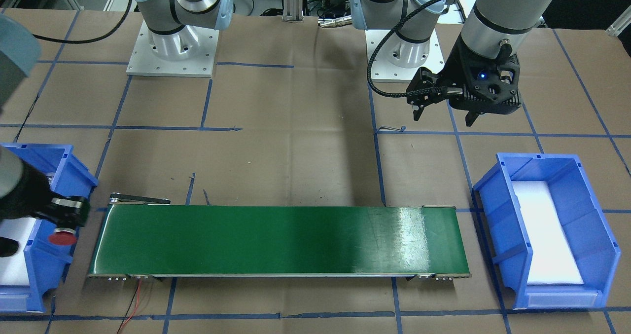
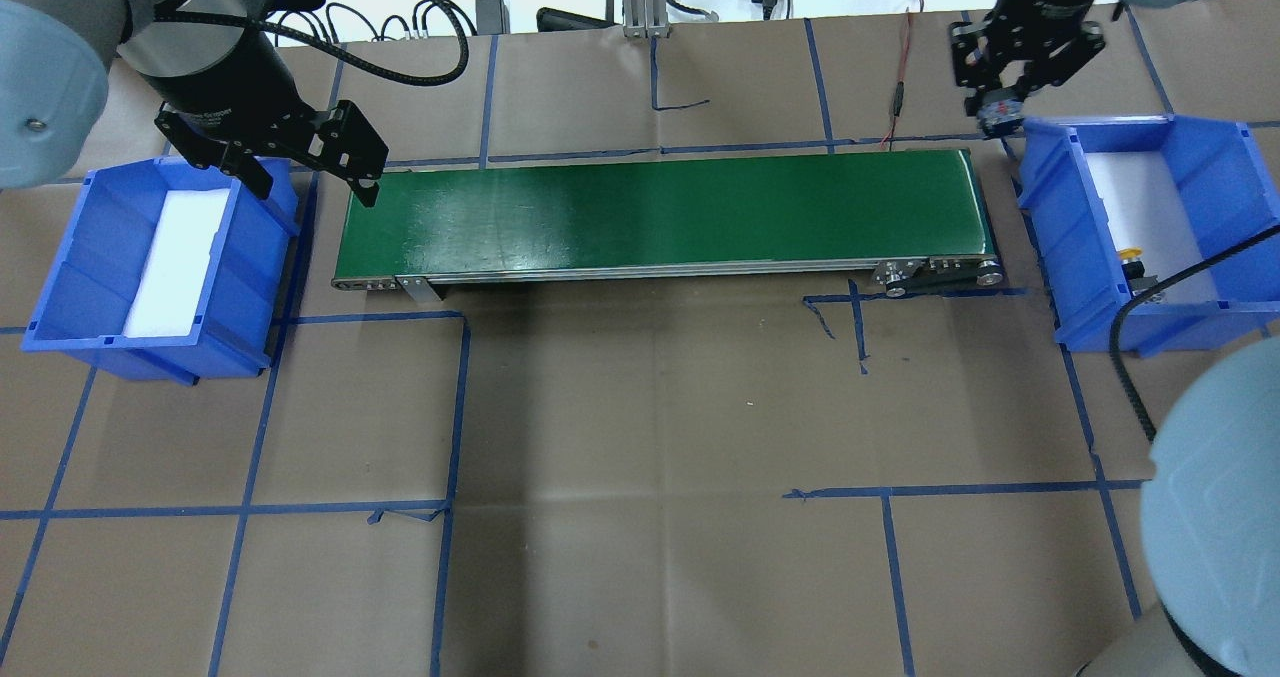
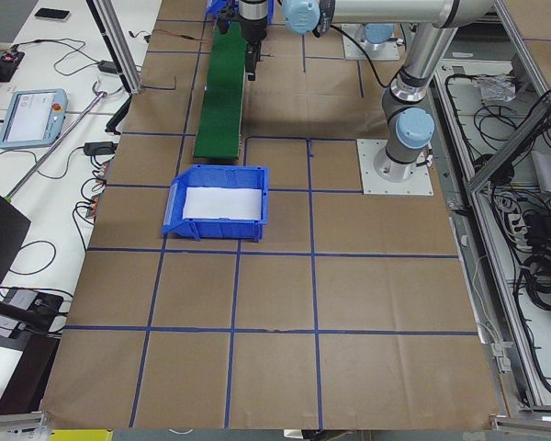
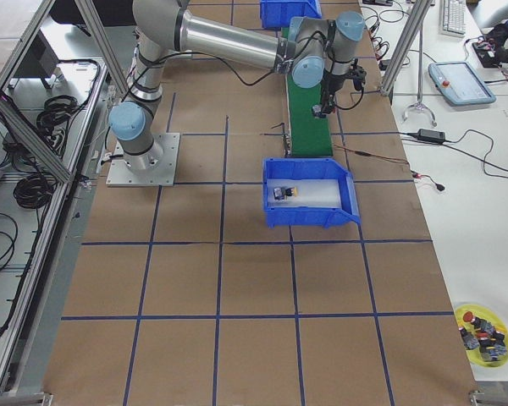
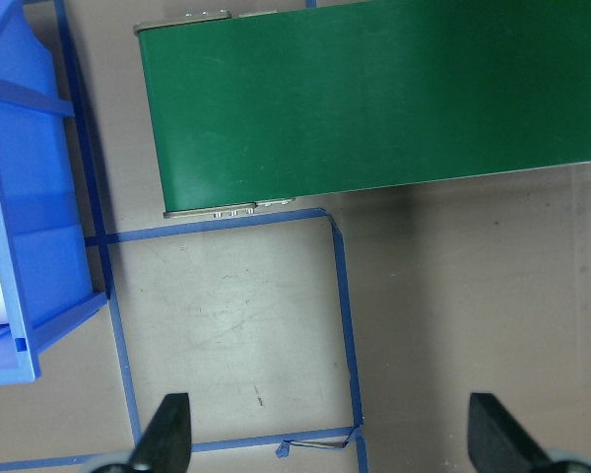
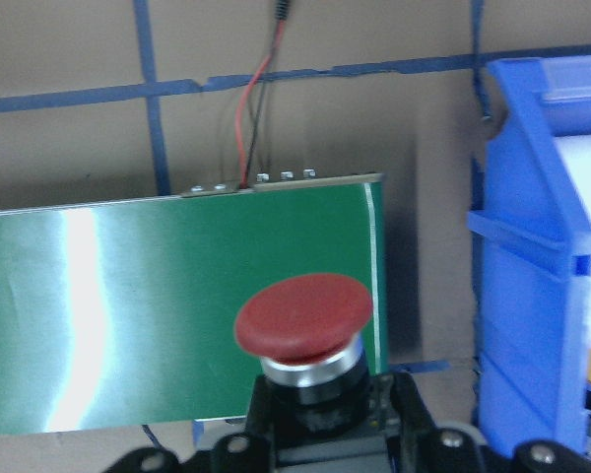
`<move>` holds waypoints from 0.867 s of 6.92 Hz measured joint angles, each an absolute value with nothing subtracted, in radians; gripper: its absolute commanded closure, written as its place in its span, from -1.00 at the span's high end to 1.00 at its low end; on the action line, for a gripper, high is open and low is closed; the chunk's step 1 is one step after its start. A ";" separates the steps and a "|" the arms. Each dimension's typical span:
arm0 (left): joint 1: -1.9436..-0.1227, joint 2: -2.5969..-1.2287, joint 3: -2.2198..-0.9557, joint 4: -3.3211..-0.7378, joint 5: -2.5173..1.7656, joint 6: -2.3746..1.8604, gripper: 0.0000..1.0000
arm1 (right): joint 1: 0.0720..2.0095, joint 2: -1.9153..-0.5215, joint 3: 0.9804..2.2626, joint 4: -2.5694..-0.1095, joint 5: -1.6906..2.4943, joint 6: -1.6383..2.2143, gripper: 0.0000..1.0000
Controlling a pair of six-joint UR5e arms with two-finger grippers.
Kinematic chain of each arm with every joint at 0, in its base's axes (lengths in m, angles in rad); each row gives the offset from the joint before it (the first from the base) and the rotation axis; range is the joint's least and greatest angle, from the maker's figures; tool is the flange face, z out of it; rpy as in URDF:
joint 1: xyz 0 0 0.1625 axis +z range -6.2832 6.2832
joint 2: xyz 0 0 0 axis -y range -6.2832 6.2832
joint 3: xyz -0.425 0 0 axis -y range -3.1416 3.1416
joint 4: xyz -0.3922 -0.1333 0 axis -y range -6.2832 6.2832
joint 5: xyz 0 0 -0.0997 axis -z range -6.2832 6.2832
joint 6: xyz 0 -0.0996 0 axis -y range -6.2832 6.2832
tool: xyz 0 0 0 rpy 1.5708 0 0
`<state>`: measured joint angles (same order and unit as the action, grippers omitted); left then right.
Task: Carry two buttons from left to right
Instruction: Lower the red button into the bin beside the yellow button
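Observation:
My right gripper point(image 2: 1000, 112) is shut on the red-capped button point(image 6: 303, 315) and holds it above the right end of the green conveyor belt point(image 2: 660, 207), beside the right blue bin point(image 2: 1050, 197). The red cap also shows in the front-facing view point(image 1: 63, 237). The yellow-capped button point(image 2: 1130, 256) lies on white foam inside that right bin; it also shows in the right exterior view point(image 4: 292, 192). My left gripper point(image 2: 310, 182) is open and empty, above the table behind the belt, near its left end.
The left bin holds only a white foam pad point(image 2: 180, 257). Red and black wires point(image 2: 903, 67) run from the belt's far right end. Both arm bases point(image 1: 172, 48) stand behind the belt. Blue tape lines grid the brown table.

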<state>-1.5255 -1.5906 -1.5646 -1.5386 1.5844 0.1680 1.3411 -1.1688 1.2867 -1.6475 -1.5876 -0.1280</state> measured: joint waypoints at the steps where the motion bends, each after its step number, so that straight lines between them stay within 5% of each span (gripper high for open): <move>1: -1.525 -1.591 -1.565 -1.539 1.585 0.168 0.99 | 1.251 -1.176 1.275 -1.627 -1.585 -0.222 -0.93; 6: -1.526 -1.591 -1.565 -1.539 1.585 0.168 0.99 | 1.052 -1.074 1.324 -1.693 -1.576 -0.455 -0.93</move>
